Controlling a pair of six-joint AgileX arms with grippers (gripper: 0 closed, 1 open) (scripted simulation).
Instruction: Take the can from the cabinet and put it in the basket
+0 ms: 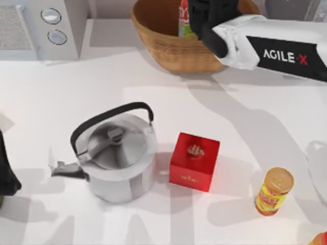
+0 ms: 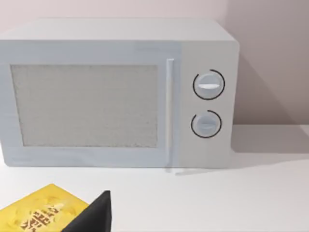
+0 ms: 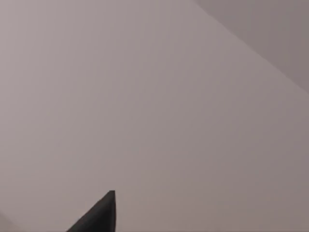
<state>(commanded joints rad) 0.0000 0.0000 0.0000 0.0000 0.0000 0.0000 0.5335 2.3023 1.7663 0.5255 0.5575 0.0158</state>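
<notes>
Reaching over the basket (image 1: pixel 168 53), the right gripper (image 1: pixel 196 20) grasps the can (image 1: pixel 185 20); left arm parked

You see can (image 1: pixel 184 19): red, white lettering, green patch low on side. Basket (image 1: pixel 168 48): tan-brown woven wicker. Right arm (image 1: pixel 276 48): white shell, black panel, white lettering with red X. Kettle (image 1: pixel 118 157): polished silver, black handle. Cube box (image 1: pixel 194 161): red, pale emblem on top and front. Jar (image 1: pixel 274 191): yellow, orange lid, red label band. Appliance (image 2: pixel 118 94): white, grey speckled door panel (two white knobs). Table (image 1: pixel 230 122): white.
</notes>
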